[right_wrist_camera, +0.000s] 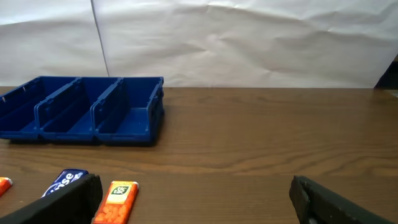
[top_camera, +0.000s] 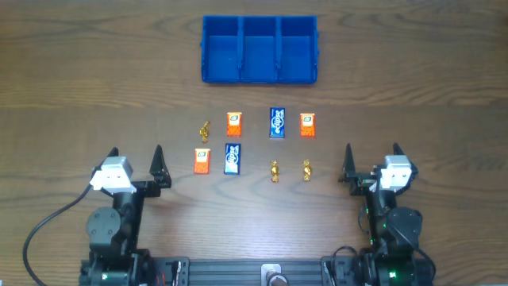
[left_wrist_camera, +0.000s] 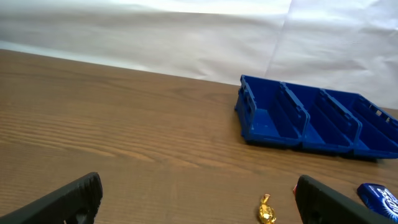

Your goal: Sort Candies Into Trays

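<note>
A blue tray (top_camera: pixel 259 76) with three empty compartments stands at the far middle of the table. In front of it lie several candies in two rows: gold-wrapped ones (top_camera: pixel 204 129) (top_camera: pixel 275 170) (top_camera: pixel 306 169), orange packs (top_camera: pixel 233 123) (top_camera: pixel 307 125) (top_camera: pixel 202 160) and blue packs (top_camera: pixel 277 122) (top_camera: pixel 232 158). My left gripper (top_camera: pixel 136 163) stands open and empty near the front left, left of the candies. My right gripper (top_camera: pixel 371 163) stands open and empty at the front right. The left wrist view has the tray (left_wrist_camera: pixel 298 142), a gold candy (left_wrist_camera: pixel 267 210) and a blue pack (left_wrist_camera: pixel 379 198). The right wrist view has the tray (right_wrist_camera: pixel 124 134), a blue pack (right_wrist_camera: pixel 62 182) and an orange pack (right_wrist_camera: pixel 117 199).
The wooden table (top_camera: pixel 444 95) is bare on both sides of the tray and candies. A white backdrop (right_wrist_camera: pixel 249 43) hangs behind the table's far edge. A black cable (top_camera: pixel 40 230) loops by the left arm's base.
</note>
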